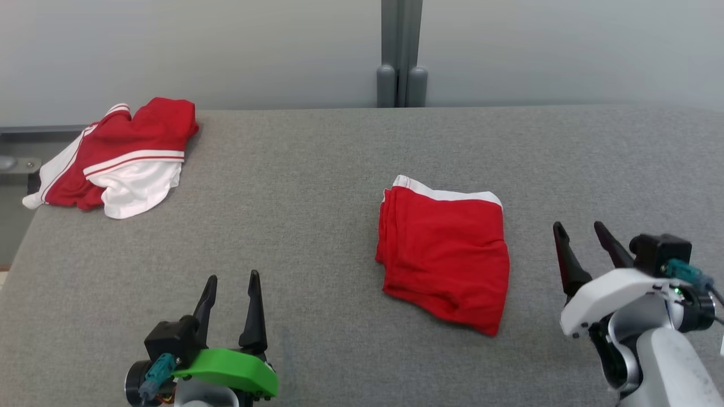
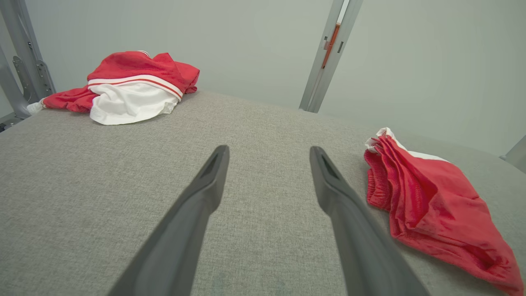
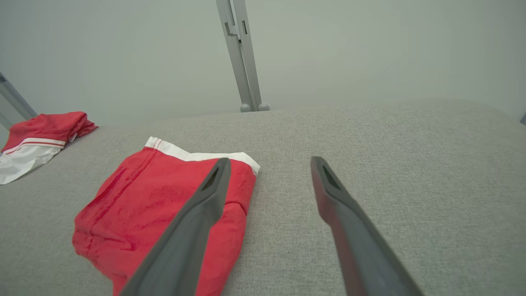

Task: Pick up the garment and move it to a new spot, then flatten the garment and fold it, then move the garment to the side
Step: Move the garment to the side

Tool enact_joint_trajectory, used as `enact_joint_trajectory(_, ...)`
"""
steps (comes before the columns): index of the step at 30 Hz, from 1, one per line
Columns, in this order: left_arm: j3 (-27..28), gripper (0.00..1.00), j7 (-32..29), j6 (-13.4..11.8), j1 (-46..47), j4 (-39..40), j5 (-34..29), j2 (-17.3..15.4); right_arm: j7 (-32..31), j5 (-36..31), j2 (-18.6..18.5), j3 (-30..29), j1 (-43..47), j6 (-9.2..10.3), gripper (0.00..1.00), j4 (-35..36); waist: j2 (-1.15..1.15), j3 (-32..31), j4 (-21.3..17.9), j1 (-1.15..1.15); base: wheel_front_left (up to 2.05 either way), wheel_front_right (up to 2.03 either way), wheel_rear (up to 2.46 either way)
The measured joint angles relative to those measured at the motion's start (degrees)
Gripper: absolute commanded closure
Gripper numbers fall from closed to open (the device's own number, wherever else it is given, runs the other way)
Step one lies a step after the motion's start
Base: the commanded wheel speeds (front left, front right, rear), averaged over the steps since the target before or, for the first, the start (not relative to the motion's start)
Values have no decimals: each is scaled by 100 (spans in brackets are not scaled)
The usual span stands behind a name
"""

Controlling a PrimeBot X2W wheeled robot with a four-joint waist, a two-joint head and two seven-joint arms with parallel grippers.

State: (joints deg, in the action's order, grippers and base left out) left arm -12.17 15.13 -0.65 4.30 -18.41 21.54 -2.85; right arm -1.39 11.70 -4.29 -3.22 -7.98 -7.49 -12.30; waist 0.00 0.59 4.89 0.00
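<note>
I see the folded red garment (image 1: pixel 444 254) lying flat just right of centre on the grey table (image 1: pixel 294 186). A crumpled red-and-white garment (image 1: pixel 121 158) sits at upper left. My left gripper (image 1: pixel 233 276), lower left, and right gripper (image 1: pixel 578 225), lower right, have fingers spread, both apart from the cloth.
</note>
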Motion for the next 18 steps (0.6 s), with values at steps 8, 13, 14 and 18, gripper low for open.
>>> enact_joint_trajectory(8,-92,0,0,-60,232,82,114,2,-1608,516,-472,-2,-801,1,0,-436,0,304,368,0,0,0,0)
enact_joint_trajectory(13,-149,0,0,-98,315,119,166,2,-2087,822,-637,62,-1071,0,0,-949,0,504,650,0,0,0,0)
enact_joint_trajectory(14,-151,0,0,-111,341,130,178,2,-2139,849,-672,77,-1111,1,0,-1066,0,547,713,0,0,0,0)
enact_joint_trajectory(18,-136,0,-1,-127,372,155,204,1,-2276,968,-721,156,-1201,0,0,-1434,0,707,942,0,0,0,0)
